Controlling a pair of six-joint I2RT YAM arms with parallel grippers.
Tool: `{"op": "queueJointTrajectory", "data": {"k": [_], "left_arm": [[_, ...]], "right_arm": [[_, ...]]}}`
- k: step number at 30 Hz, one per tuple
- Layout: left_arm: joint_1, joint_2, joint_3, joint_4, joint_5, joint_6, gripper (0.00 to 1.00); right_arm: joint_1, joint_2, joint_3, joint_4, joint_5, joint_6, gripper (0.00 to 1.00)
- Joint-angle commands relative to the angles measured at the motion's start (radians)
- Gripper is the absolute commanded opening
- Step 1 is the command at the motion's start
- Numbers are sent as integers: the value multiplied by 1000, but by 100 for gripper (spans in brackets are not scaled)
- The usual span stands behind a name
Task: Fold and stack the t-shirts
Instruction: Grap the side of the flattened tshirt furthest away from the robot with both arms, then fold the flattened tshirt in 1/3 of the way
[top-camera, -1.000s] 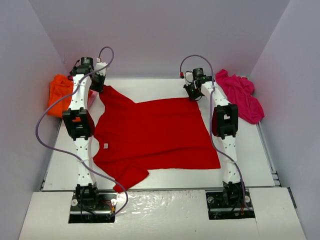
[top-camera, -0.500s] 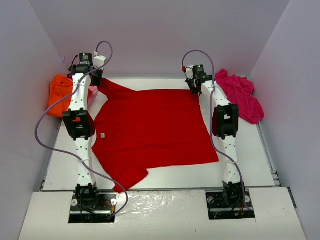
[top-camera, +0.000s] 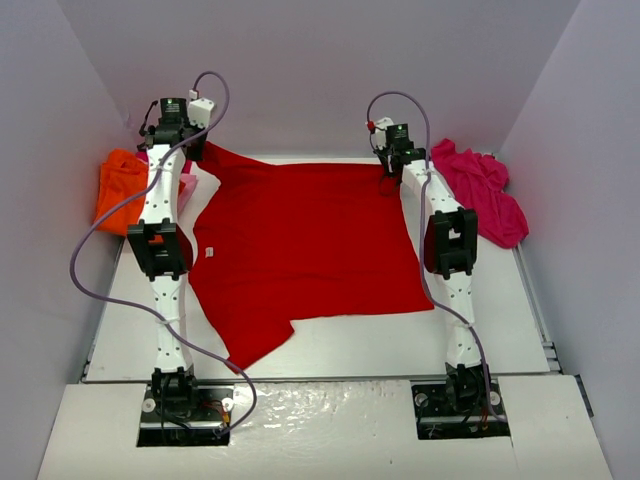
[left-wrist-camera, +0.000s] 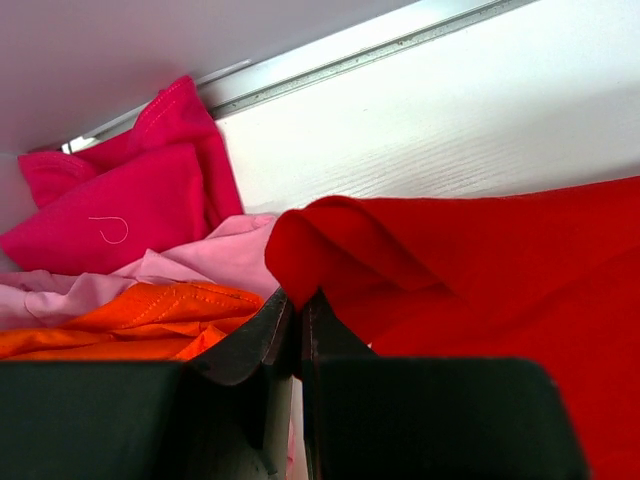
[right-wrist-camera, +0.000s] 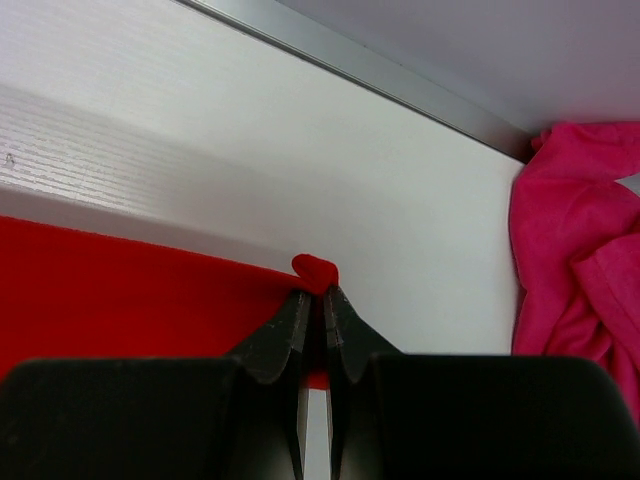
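**Top external view.** The red t-shirt (top-camera: 310, 240) is lying spread across the middle of the bench (top-camera: 500, 330). Its far hem is running along the far edge between the two arms, and one sleeve is trailing toward the near left corner. A small white tag (top-camera: 210, 252) is showing on its left part. The left jaws are sitting at the shirt's far left corner and the right jaws at its far right corner. The wrists are covering the tips, so the grip cannot be read from here. The orange t-shirt (top-camera: 120, 185) is lying bunched at the far left edge, partly hidden behind the left arm. The magenta t-shirt (top-camera: 480, 190) is lying crumpled in the far right corner.

**Left wrist view.** The left jaws are pressing together on a rolled fold of the red t-shirt. This view is also showing what the overhead one barely resolves: pale pink cloth (left-wrist-camera: 200, 265) lying under the orange t-shirt, and a second magenta t-shirt (left-wrist-camera: 130, 200) beyond it against the far edge. The frame is cutting off all three.

**Right wrist view.** The right jaws are clamping a small nub of the red hem, and the cloth to their left is stretching above the bench. A metal rail (right-wrist-camera: 380, 70) is bordering the far edge. The frame is cutting off the magenta t-shirt at right.
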Motion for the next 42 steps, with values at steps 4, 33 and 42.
{"op": "queueJointTrajectory", "data": {"k": [4,33,42], "left_arm": [[-2,-123,-24,56,-50,48,0],[-94,-553,-718,-137,75,216,0],[-71,-758,-991,-228,256,308,31]], "right_arm": [[-3,-172,-6,64,70,-40,0],[71,-479,-579,-210,-114,-169,18],[54,-657,-733,-356,-293,-282,72]]}}
